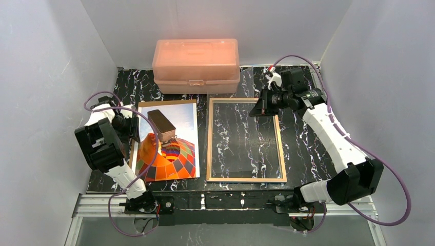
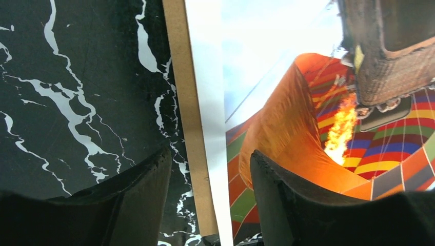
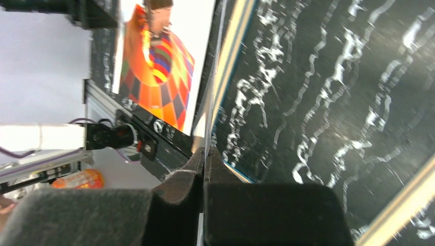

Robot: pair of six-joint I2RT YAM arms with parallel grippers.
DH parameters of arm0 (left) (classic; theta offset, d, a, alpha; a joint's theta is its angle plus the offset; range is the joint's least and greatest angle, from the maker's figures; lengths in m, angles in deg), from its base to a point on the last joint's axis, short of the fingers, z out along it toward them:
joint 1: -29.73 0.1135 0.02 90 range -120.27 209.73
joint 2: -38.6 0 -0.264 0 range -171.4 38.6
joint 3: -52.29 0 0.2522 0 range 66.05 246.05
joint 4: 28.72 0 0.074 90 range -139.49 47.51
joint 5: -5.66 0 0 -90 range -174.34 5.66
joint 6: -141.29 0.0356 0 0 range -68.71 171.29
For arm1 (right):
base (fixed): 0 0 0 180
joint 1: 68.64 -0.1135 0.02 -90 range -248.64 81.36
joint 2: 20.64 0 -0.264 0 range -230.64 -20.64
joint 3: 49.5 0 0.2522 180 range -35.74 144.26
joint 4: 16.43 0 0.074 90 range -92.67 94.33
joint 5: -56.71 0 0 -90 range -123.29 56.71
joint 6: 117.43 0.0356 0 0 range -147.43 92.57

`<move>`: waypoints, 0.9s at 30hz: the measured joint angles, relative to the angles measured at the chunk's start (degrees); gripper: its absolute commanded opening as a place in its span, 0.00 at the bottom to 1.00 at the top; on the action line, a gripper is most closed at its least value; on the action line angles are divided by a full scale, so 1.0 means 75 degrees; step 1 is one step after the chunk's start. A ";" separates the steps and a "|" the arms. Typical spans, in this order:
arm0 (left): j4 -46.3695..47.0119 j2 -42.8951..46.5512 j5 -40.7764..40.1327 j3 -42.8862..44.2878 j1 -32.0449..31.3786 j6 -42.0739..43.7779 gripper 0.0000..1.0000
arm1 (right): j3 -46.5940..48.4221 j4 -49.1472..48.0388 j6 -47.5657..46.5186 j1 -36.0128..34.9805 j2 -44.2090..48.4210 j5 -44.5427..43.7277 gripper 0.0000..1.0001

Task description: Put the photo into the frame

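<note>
Right gripper (image 3: 204, 159) clenched on thin clear sheet (image 3: 214, 77), frame (image 1: 246, 180) well below fingertips. Left gripper (image 2: 210, 154) released, jaws straddling backing board (image 2: 187, 102) edge, photo (image 2: 308, 128) under one finger.

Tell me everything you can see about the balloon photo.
The photo is a glossy rectangular print: an orange, multicoloured chequered hot-air balloon with a flame and dark basket against pale sky, white-bordered on its left. It lies flat, face up, on a thin brown board on the black marble table, left of the frame. The open left claw straddles its left edge; contact can't be told.
</note>
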 measured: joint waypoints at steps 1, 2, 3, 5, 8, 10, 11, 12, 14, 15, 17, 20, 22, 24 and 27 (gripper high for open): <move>-0.0061 0.0038 0.0012 0.0044 -0.0032 -0.0003 0.57 | 0.0000 0.0254 -0.0137 0.0073 0.0032 -0.0096 0.01; -0.0128 0.0090 0.0017 0.0087 -0.0082 -0.0003 0.57 | 0.0000 0.0495 -0.0283 0.0131 0.0038 -0.0216 0.01; -0.0163 0.0154 0.0020 0.0114 -0.0137 -0.0003 0.58 | 0.0000 0.0688 -0.0408 0.0172 0.0032 -0.0326 0.01; -0.0265 0.0379 0.0017 0.0160 -0.0350 -0.0012 0.59 | -0.0012 0.1037 -0.0612 0.0227 0.0000 -0.0595 0.01; -0.0484 0.0851 0.0026 0.0274 -0.0909 -0.0076 0.60 | -0.0026 0.1352 -0.0825 0.0239 -0.0070 -0.0933 0.01; -0.0632 0.1139 0.0076 0.0449 -0.1422 -0.0154 0.61 | -0.0055 0.1454 -0.0915 0.0236 -0.0163 -0.1195 0.01; -0.0711 0.1256 0.0108 0.0568 -0.1684 -0.0213 0.61 | -0.0087 0.1486 -0.0970 0.0236 -0.0224 -0.1317 0.01; -0.0758 0.1332 0.0143 0.0662 -0.1909 -0.0265 0.61 | -0.0143 0.1501 -0.1023 0.0233 -0.0283 -0.1466 0.01; -0.0828 0.1478 0.0227 0.0848 -0.2445 -0.0408 0.61 | -0.0251 0.1559 -0.1084 0.0233 -0.0411 -0.1769 0.01; -0.0857 0.1524 0.0256 0.0895 -0.2696 -0.0469 0.61 | -0.0306 0.1582 -0.1113 0.0233 -0.0469 -0.1923 0.01; -0.0924 0.1568 0.0306 0.0912 -0.3179 -0.0586 0.61 | -0.0376 0.1606 -0.1169 0.0233 -0.0574 -0.2148 0.01; -0.1011 0.1550 0.0335 0.0912 -0.3815 -0.0778 0.61 | -0.0423 0.1600 -0.1215 0.0233 -0.0699 -0.2515 0.01; -0.1026 0.1536 0.0376 0.0912 -0.4211 -0.0912 0.61 | -0.0423 0.1571 -0.1244 0.0230 -0.0749 -0.2774 0.01; -0.1023 0.1478 0.0423 0.0912 -0.4488 -0.1046 0.61 | -0.0423 0.1547 -0.1265 0.0233 -0.0799 -0.3031 0.01; -0.1003 0.1297 0.0452 0.0912 -0.4823 -0.1247 0.61 | -0.0423 0.1495 -0.1306 0.0233 -0.0871 -0.3249 0.01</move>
